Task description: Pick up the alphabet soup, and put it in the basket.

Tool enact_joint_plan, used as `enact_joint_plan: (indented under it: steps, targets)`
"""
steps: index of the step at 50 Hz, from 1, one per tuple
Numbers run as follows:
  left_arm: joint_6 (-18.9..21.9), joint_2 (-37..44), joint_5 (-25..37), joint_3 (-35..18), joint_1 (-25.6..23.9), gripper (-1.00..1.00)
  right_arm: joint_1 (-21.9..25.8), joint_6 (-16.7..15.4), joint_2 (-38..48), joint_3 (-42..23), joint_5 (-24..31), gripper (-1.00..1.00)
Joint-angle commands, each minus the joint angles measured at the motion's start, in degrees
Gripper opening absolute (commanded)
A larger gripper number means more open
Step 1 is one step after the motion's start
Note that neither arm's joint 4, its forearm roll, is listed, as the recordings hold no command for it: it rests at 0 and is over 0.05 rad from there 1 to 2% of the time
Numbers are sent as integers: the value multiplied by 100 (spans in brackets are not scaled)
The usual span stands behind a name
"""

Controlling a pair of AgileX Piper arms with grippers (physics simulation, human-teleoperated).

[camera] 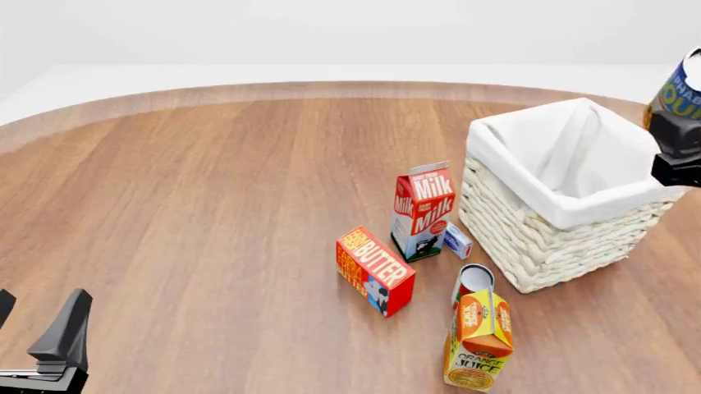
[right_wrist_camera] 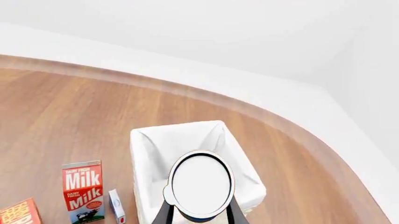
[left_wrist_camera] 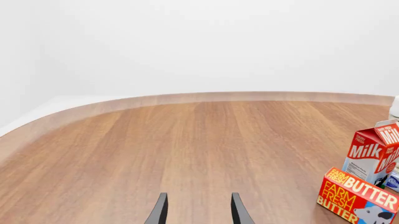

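The alphabet soup can (camera: 677, 89), blue label with yellow letters, is at the right edge of the front view. My right gripper (camera: 674, 123) is shut on it and holds it in the air by the right side of the basket (camera: 547, 238), a cream wicker basket with white lining. In the right wrist view the can's pale top (right_wrist_camera: 201, 184) sits between the fingers (right_wrist_camera: 163, 212), with the basket's white lining (right_wrist_camera: 156, 144) beneath it. My left gripper (camera: 38, 336) is open and empty at the near left; it also shows in the left wrist view (left_wrist_camera: 198, 210).
Left of the basket stand a milk carton (camera: 422, 209), a small white box (camera: 457, 240) and a butter box (camera: 375, 269). A small red-orange can (camera: 474, 279) and an orange juice carton (camera: 478, 341) are in front. The milk (left_wrist_camera: 374, 151) and butter (left_wrist_camera: 355, 196) also show in the left wrist view.
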Motion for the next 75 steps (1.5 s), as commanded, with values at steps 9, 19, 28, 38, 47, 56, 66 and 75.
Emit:
enact_joint_plan:
  steps: [9,19,28,38,47,56,66,75]
  targets:
    - [0,0,0,0,0,100,123,177,402,-602,349,-100]
    - [0,0,0,0,0,100,173,108,654,-845,501,-100]
    - [0,0,0,0,0,100,195,97,889,-1098,693,-100]
    - [0,0,0,0,0,100,228,41,1221,-1518,943,-100]
    - [0,0,0,0,0,100,237,68,1424,-1578,1014,-100]
    - [0,0,0,0,0,100,187,167,1649,-1781,1120,-100]
    - [0,0,0,0,0,100,111,159,1970,-1963,1177,-100]
    - [0,0,0,0,0,100,57,120,2192,-2120,1213,-100]
